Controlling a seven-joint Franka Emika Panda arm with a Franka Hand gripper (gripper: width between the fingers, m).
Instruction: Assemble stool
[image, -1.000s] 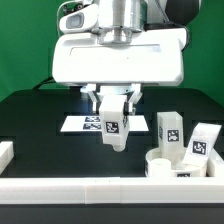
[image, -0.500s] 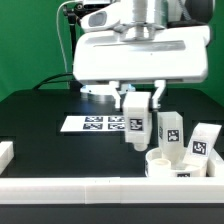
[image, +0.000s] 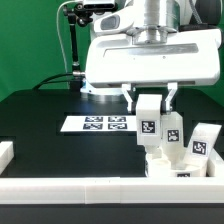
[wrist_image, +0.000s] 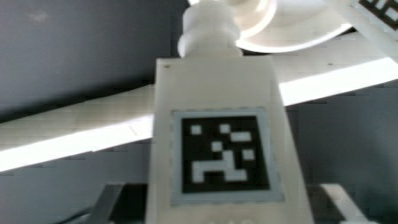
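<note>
My gripper (image: 151, 102) is shut on a white blocky stool leg (image: 150, 128) with a black-and-white tag, holding it upright by its top. The leg hangs just above the low round seat (image: 170, 166) at the exterior view's lower right. In the wrist view the held leg (wrist_image: 222, 120) fills the middle between my fingers (wrist_image: 118, 200), its narrow end pointing at the seat (wrist_image: 288, 28). Two more tagged legs, one (image: 172, 128) just behind the held one and one (image: 202, 143) further right, are already set in the seat.
The marker board (image: 98, 124) lies flat on the black table to the exterior view's left of the held leg. A long white border bar (image: 90, 188) runs along the front edge, with a short one (image: 8, 152) at the left. A green wall stands behind.
The arm has carried the held leg toward the exterior view's right, from over the marker board to above the seat. The grip has stayed the same.
</note>
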